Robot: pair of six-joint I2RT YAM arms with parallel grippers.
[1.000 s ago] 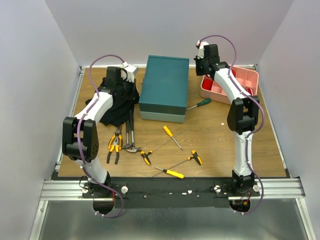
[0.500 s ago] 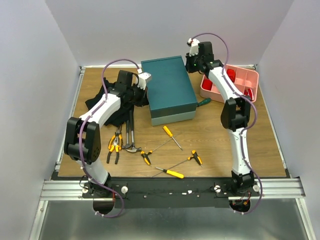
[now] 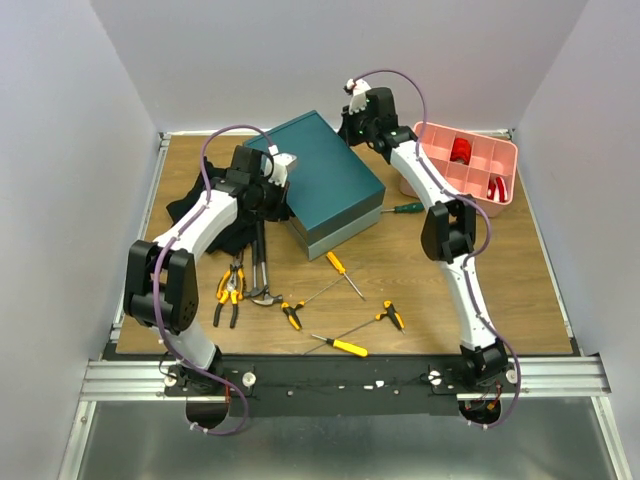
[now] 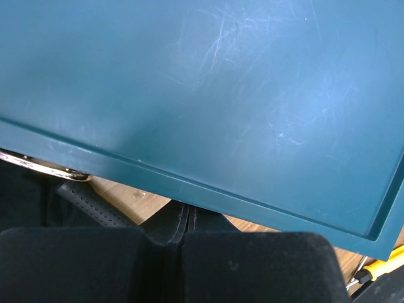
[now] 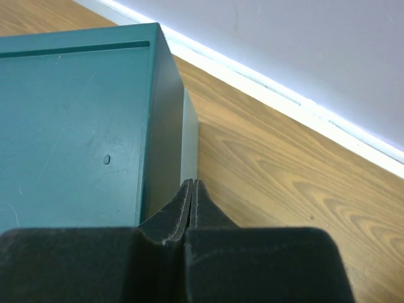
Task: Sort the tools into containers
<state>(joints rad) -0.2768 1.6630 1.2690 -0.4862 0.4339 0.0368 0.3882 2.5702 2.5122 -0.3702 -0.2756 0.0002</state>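
Note:
The dark teal drawer box [image 3: 315,178] stands askew at the table's middle back, its teal and grey end facing front right. My left gripper [image 3: 280,178] is shut and empty, tips against the box's left side [image 4: 221,95]. My right gripper [image 3: 350,128] is shut and empty at the box's back right corner [image 5: 76,126]. Orange-handled pliers [image 3: 229,290], two hammers [image 3: 262,270], T-handled hex drivers and yellow screwdrivers [image 3: 337,262] [image 3: 350,347] [image 3: 392,316] lie in front. A green-handled screwdriver [image 3: 408,208] lies right of the box.
A black cloth [image 3: 215,215] lies under my left arm at the box's left. A pink compartment tray [image 3: 465,165] with red items stands at the back right. A hammer handle [image 4: 88,202] and a yellow screwdriver [image 4: 385,265] show under the box's edge in the left wrist view.
The box has turned counter-clockwise, its front now facing front right. My right gripper has moved left along the back, my left gripper right against the box's side.

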